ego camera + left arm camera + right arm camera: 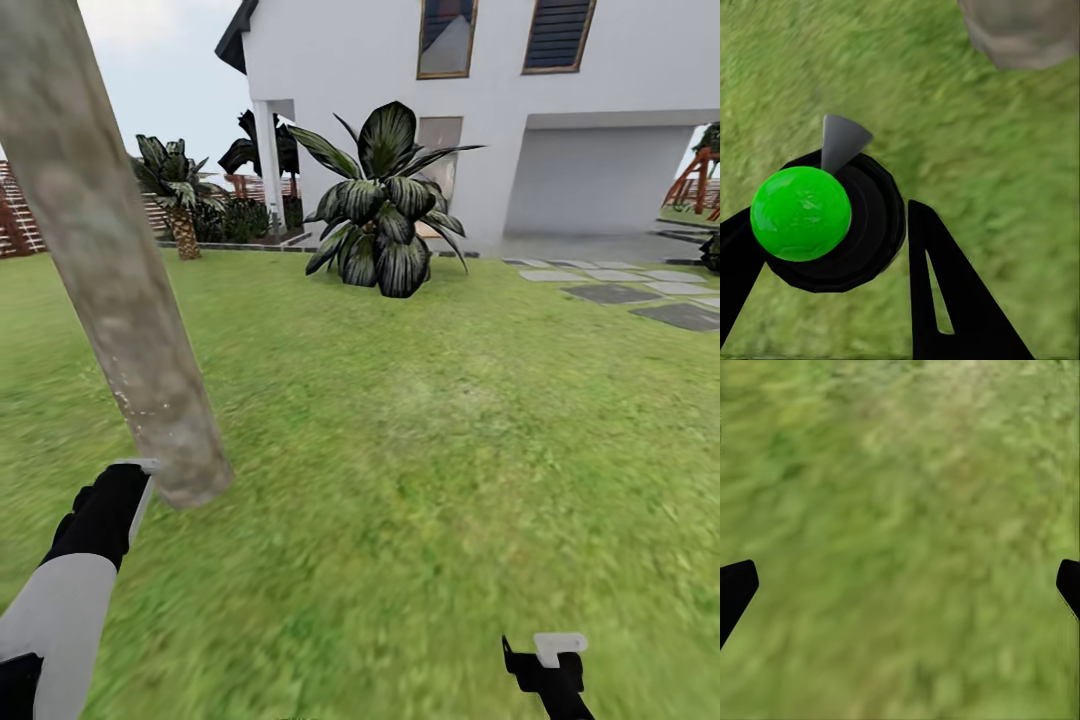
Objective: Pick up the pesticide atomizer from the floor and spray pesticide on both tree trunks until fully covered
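Observation:
A thick grey-brown tree trunk (110, 260) rises at the left of the lawn, and its base meets the grass just beyond my left hand. My left gripper (118, 502) is shut on the pesticide atomizer (866, 225), a round black body with a bright green cap (801, 213) and a grey nozzle (840, 139). The nozzle points toward the trunk's base (1020, 30), a short way off. The gripper's own pale piece (142, 490) shows beside my left hand. My right gripper (548, 655) hangs low at the front right over bare grass, its fingertips (735, 589) wide apart and open.
A large broad-leaved dark plant (385, 205) stands mid-lawn ahead. Behind it is a white house (600, 100). Grey stepping stones (640, 295) lie at the right. A short palm (180, 200) and a slatted fence (20, 215) are at the far left. Open grass spreads to the right.

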